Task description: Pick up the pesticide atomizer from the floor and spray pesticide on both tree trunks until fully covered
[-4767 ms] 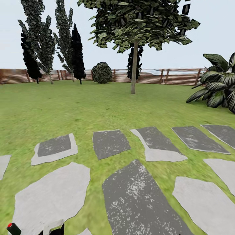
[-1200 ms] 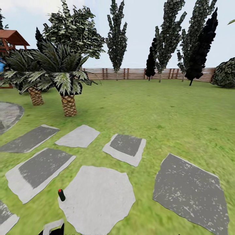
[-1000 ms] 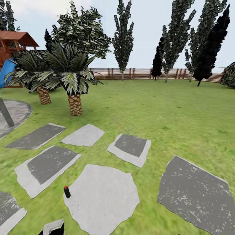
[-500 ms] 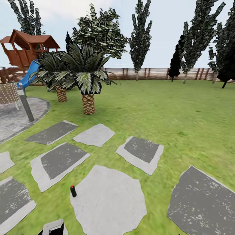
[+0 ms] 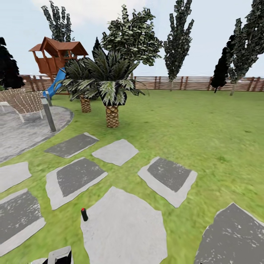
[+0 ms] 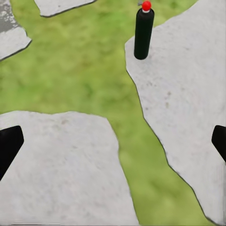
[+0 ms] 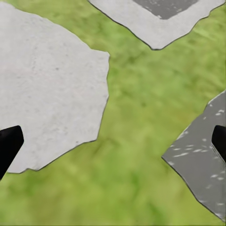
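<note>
The pesticide atomizer is a small dark bottle with a red cap, upright on the left edge of a pale stone slab, low and left in the head view. In the left wrist view the atomizer stands ahead of my left gripper, well apart from it. That gripper is open, with a dark fingertip at each side edge. My right gripper is open too, over grass and slabs, holding nothing. The two thick-trunked trees are in view. White specks show on the dark slabs.
Stepping stones cross the lawn in front of me. Two short palms stand ahead to the left, with a grey post, a round paved area, a netted seat and a wooden playhouse. A slat fence rings the lawn.
The camera has swung left, so the whole scene slid right and the playhouse and paved area came into sight. The atomizer has stayed upright and sits slightly nearer the frame's middle.
</note>
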Robot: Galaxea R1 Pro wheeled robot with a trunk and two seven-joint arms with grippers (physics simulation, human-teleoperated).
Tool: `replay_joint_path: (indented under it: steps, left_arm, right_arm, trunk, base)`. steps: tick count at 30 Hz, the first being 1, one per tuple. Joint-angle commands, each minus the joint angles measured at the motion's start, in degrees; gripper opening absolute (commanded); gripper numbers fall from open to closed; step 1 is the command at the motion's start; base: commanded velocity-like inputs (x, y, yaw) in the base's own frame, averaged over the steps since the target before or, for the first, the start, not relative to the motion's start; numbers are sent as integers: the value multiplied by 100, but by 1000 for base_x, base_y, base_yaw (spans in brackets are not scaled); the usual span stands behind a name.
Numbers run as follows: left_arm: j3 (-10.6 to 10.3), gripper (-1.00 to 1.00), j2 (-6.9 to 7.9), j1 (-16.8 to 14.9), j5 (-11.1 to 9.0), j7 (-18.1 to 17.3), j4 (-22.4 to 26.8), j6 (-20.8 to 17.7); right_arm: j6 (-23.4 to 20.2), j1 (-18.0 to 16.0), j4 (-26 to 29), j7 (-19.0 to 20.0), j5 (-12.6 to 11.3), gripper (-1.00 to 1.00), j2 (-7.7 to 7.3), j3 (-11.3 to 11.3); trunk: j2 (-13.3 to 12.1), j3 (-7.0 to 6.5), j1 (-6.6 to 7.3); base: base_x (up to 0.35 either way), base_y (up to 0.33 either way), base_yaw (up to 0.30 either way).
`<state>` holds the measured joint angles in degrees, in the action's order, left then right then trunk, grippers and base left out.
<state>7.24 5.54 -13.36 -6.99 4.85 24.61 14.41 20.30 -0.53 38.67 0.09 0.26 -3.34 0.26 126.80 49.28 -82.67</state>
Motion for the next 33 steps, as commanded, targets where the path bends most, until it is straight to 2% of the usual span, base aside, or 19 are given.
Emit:
replay_joint_path:
  steps: [1,33]
  left_arm:
    - [-1,100,0,0,-1,-1,0,0]
    - [6,100,2,0,-4,7,5,0]
  right_arm:
    - [0,0,0,0,0,100,0,0]
    - [0,0,0,0,0,100,0,0]
  trunk:
    - [0,0,0]
    - [0,0,0]
  base:
    - [142,-274,278]
    - [142,-274,278]
